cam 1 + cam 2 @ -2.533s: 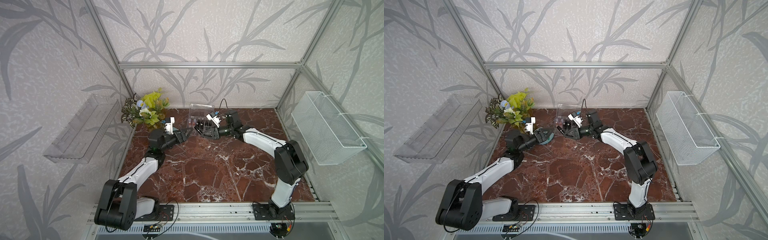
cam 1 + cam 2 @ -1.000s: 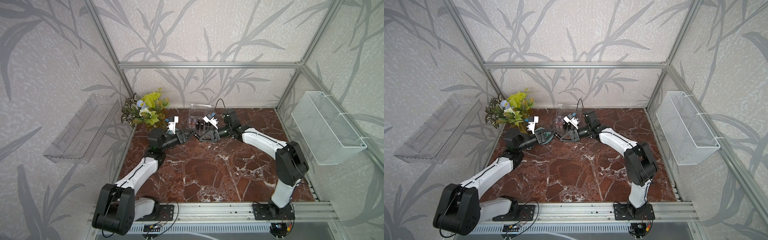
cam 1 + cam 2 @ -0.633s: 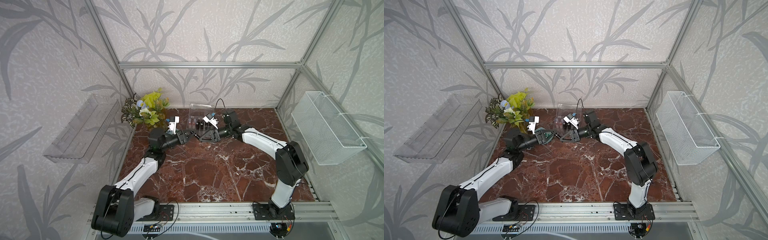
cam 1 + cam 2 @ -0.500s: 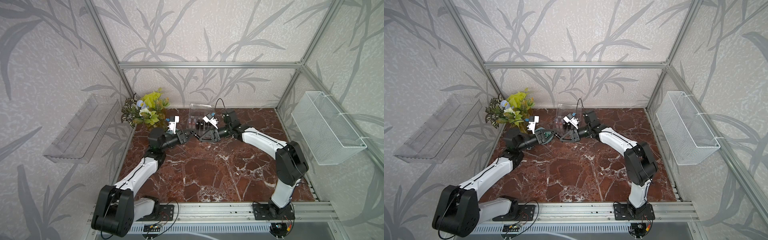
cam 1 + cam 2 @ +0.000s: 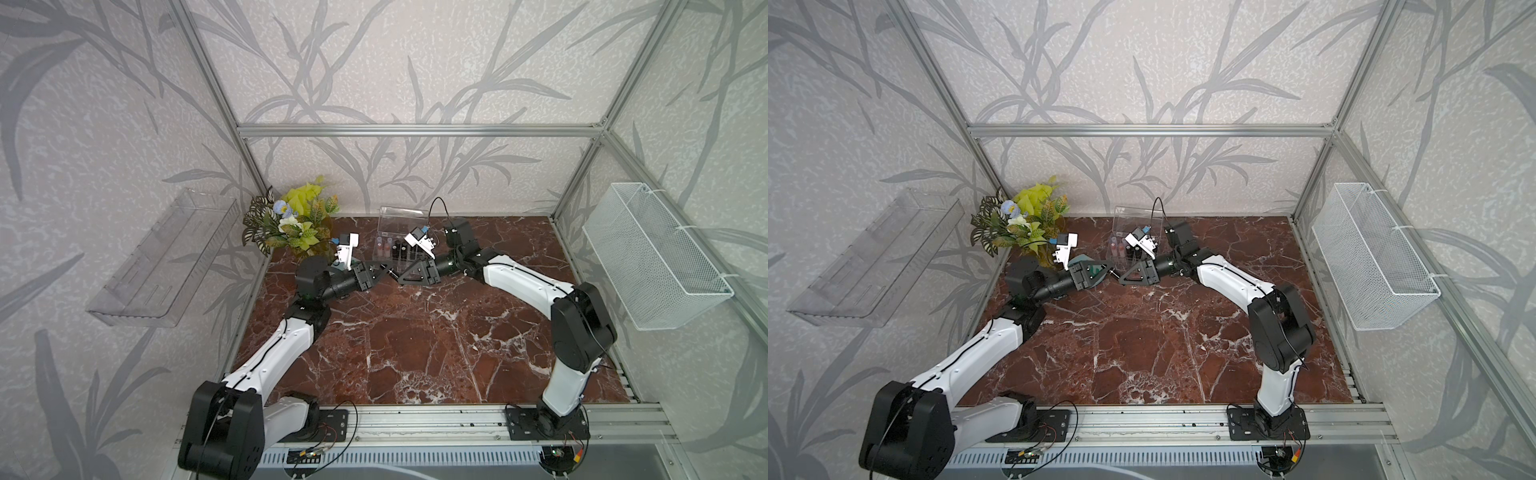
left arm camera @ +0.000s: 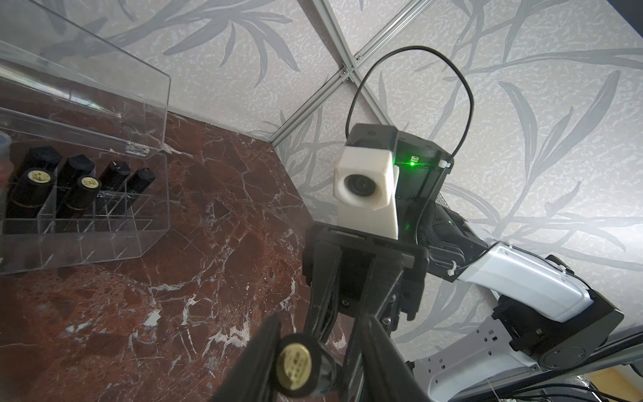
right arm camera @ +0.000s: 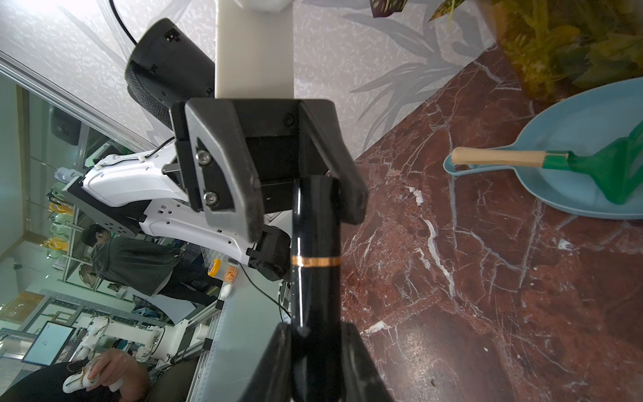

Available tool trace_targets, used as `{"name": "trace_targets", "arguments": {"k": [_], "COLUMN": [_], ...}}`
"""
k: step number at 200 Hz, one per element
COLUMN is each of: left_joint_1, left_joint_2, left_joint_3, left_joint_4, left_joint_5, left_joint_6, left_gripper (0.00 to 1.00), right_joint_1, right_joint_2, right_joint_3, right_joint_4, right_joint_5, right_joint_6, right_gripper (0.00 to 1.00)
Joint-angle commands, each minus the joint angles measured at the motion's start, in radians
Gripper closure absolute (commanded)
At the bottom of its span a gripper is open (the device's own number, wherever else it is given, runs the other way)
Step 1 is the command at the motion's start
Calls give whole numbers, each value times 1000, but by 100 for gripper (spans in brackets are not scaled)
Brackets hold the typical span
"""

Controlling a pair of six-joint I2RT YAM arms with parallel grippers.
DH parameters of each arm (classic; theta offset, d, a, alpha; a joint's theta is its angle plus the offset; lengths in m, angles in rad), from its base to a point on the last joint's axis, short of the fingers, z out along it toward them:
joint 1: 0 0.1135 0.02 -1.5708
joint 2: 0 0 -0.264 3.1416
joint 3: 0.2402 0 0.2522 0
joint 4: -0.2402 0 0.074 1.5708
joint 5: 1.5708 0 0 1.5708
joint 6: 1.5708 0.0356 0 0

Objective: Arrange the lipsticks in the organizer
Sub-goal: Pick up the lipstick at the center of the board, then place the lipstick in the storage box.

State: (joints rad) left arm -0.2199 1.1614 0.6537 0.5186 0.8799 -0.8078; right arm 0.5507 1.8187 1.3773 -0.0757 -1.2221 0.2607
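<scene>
A: The right tool is clamped on the glossy black, gold-banded lipstick tube. The left tool brackets its far end; I cannot tell if it grips.

B: Released early, it could drop onto the red-brown marble counter and roll from the clear acrylic organizer box, upper middle in both top views.

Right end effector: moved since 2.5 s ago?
Yes. The right end effector, gripping a black lipstick, has drawn back from the organizer toward the front rail: before it overlapped the organizer, now it lies just in front of it.
</scene>
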Motion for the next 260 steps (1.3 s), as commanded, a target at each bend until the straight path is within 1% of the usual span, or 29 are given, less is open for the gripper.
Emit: {"name": "trace_targets", "arguments": {"k": [1, 16, 65, 75, 81, 89, 94, 97, 100, 109, 134, 144, 156, 165, 169, 189, 216, 242, 260], "left_joint_1": [-5, -5, -4, -4, -4, -4, -5, -4, -5, -6, -18, -34, -59, -87, -101, -170, -225, -269, -304], "left_joint_2": [-23, -21, -10, -5, -2, 1, 1, 2, 2, 6, 26, 42, 68, 91, 104, 180, 286, 384, 475], "left_joint_3": [23, 25, 28, 29, 30, 33, 35, 36, 39, 50, 105, 132, 169, 202, 218, 309, 389, 436, 490], "left_joint_4": [-7, -12, -10, -10, -12, -17, -22, -26, -32, -61, -163, -194, -222, -240, -248, -275, -244, -172, -147], "left_joint_5": [16, 15, 9, 10, 8, 3, -4, -11, -19, -49, -158, -205, -273, -331, -358, -480, -589, -693, -768], "left_joint_6": [30, 33, 45, 54, 61, 69, 76, 81, 88, 115, 218, 256, 294, 329, 346, 430, 496, 565, 641], "left_gripper": [63, 66, 81, 84, 84, 84, 85, 85, 85, 85, 85, 85, 85, 86, 86, 87, 88, 89, 89], "right_joint_1": [0, 0, 0, 0, 0, -1, -2, -4, -6, -17, -70, -87, -103, -111, -114, -130, -147, -159, -172], "right_joint_2": [-2, -2, -5, -6, -7, -6, -7, -7, -9, -11, -42, -64, -98, -108, -141, -196, -274, -333, -354], "right_joint_3": [21, 20, 19, 18, 19, 18, 17, 15, 13, 2, -70, -104, -135, -158, -168, -222, -300, -362, -399], "right_joint_4": [1, 2, 2, 2, 4, 5, 11, 16, 23, 56, 201, 238, 258, 261, 259, 262, 283, 310, 343], "right_joint_5": [4, 3, 9, 11, 14, 15, 20, 24, 30, 55, 134, 171, 224, 284, 313, 462, 650, 778, 820], "right_joint_6": [-7, -5, -7, -6, -6, -7, -2, 2, 9, 34, 146, 160, 158, 147, 142, 117, 95, 86, 103], "right_gripper": [81, 81, 80, 78, 73, 63, 52, 48, 41, 29, 10, 0, 1, 1, 1, 1, 1, 1, 1]}}
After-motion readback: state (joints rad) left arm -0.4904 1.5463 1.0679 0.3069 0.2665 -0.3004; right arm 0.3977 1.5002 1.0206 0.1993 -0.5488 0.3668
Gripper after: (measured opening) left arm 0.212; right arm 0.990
